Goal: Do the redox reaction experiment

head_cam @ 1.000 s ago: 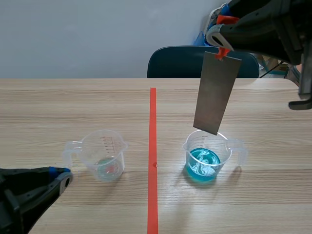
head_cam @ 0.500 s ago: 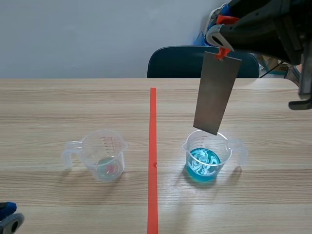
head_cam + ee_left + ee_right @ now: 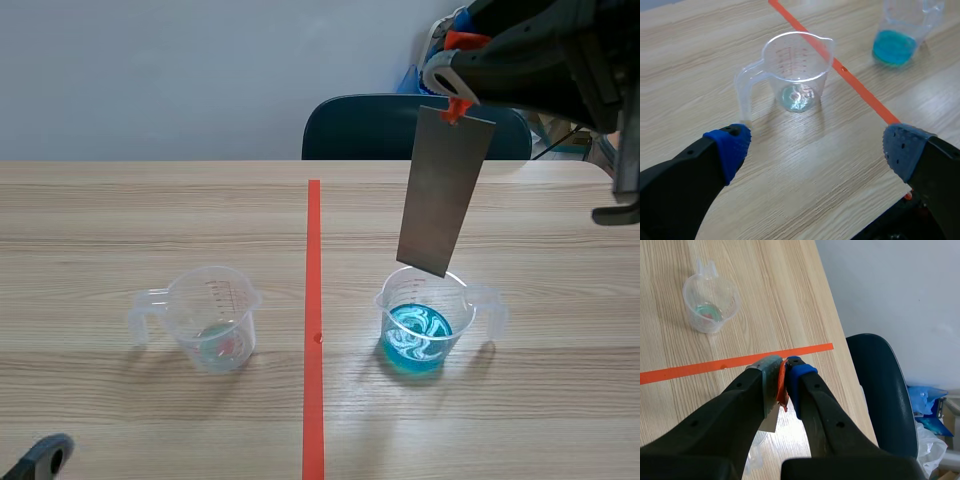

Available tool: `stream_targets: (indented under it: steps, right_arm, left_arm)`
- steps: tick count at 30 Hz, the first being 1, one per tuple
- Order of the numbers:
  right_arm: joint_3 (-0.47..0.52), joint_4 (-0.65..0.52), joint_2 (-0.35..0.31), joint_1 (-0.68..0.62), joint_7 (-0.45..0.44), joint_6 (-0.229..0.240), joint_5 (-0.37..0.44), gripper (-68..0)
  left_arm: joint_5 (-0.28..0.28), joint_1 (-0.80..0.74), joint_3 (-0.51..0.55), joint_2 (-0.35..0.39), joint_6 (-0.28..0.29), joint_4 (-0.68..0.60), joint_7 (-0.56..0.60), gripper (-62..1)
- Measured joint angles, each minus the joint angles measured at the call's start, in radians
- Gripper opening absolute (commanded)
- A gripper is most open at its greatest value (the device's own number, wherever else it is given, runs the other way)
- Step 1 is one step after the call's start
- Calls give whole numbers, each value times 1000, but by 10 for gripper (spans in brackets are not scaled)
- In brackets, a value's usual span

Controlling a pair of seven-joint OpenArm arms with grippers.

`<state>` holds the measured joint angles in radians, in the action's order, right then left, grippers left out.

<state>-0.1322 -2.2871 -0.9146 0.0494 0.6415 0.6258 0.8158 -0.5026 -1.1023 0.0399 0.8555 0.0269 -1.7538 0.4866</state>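
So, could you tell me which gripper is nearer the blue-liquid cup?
Right. The right gripper hangs above the blue-liquid cup, holding a metal plate; the left gripper is low, open, near the clear cup.

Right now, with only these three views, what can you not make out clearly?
- Scene view: whether the metal strip has its lower end inside the blue-liquid cup or above it. The strip overlaps the rim and depth is unclear.
- Right wrist view: the right gripper hides nearly all of that cup.
- Scene view: the bottom edge cuts off the left gripper.
- Clear cup: scale marks too small to read.
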Motion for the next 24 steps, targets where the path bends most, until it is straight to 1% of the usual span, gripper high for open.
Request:
stream_targets:
  steps: [4, 10, 14, 16, 24]
  right_arm:
    - [0, 0, 0, 0, 0, 0, 0, -669]
    - [0, 0, 0, 0, 0, 0, 0, -669]
    - [0, 0, 0, 0, 0, 0, 0, -669]
    - [0, 0, 0, 0, 0, 0, 0, -669]
    - [0, 0, 0, 0, 0, 0, 0, -669]
  left_arm:
    - [-42, 0, 14, 0, 0, 0, 1, 9]
    - [-116, 0, 29, 0, -1, 0, 2, 9]
    - [-124, 0, 32, 0, -1, 0, 2, 9]
    - [-138, 0, 32, 0, -2, 0, 1, 9]
    - [-138, 0, 32, 0, -8, 0, 2, 8]
